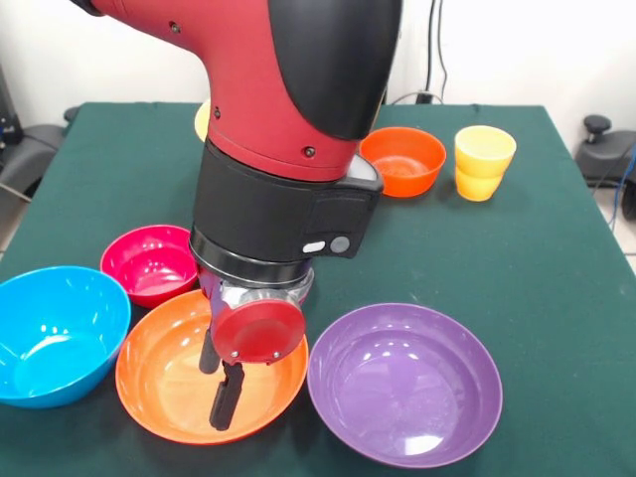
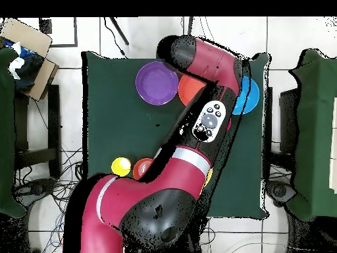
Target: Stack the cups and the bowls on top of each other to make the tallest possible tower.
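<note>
Dark green cloth covers the table [image 1: 556, 258], and the bowls are spread across it rather than stacked. Nearest the front camera sit the large purple bowl [image 1: 404, 385], the large orange bowl [image 1: 169, 383] and the blue bowl [image 1: 50, 333] in a rough row, rims almost touching. The gripper [image 1: 219, 383] hangs above the orange bowl with its two dark fingers [image 1: 227, 396] pointing down, the jaws fully open and nothing held; whether the tips touch the bowl's floor is not clear. Just behind the orange bowl lies the magenta bowl [image 1: 151, 263]. Farther back, well apart from the others, stand a small red-orange bowl [image 1: 402, 159] and one yellow-orange cup. A sliver of pale yellow [image 1: 202, 119] peeks out behind the arm [image 1: 288, 89]; what it is cannot be told.

No tower of any height shows yet. The likely risk: glossy, sloping walls give the fingers little to pinch, so a grasp on the orange rim could slip, or push the bowl into its purple and blue neighbours.
</note>
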You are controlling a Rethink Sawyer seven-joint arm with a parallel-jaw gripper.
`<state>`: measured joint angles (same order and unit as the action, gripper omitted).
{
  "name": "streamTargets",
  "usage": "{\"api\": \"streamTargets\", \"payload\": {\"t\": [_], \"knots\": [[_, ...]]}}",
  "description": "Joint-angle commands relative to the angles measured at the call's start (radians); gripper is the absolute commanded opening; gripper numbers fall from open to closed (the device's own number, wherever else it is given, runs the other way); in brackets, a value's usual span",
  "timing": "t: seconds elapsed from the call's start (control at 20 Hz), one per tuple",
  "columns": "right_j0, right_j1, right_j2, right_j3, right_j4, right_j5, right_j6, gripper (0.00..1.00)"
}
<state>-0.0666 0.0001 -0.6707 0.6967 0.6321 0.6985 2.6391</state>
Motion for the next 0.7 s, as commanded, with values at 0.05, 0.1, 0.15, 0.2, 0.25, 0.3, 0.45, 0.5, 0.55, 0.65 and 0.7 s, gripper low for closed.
{"api": "streamTargets", "payload": {"t": [0.05,0.1,0.15,0.2,0.25,0.3,0.45,0.5,0.55,0.65,0.7], "knots": [[0.006,0.031,0.055,-0.003,0.004,0.047,0.195,1.0],[0.006,0.032,0.055,-0.001,0.003,0.041,0.192,1.0],[0.006,0.034,0.054,0.001,0.002,0.036,0.191,1.0],[0.005,0.038,0.053,0.002,0.001,0.028,0.188,1.0],[0.003,0.041,0.053,0.004,-0.002,0.018,0.182,1.0],[0.001,0.045,0.053,0.005,-0.003,0.007,0.179,1.0],[-0.002,0.058,0.047,0.001,-0.005,-0.008,0.179,1.0],[-0.005,0.068,0.041,-0.009,-0.004,-0.011,0.183,1.0],[-0.008,0.077,0.035,-0.018,-0.003,-0.014,0.188,1.0],[-0.008,0.103,0.018,-0.036,0.0,-0.029,0.204,1.0],[-0.009,0.112,0.012,-0.04,0.0,-0.035,0.207,1.0]]}}
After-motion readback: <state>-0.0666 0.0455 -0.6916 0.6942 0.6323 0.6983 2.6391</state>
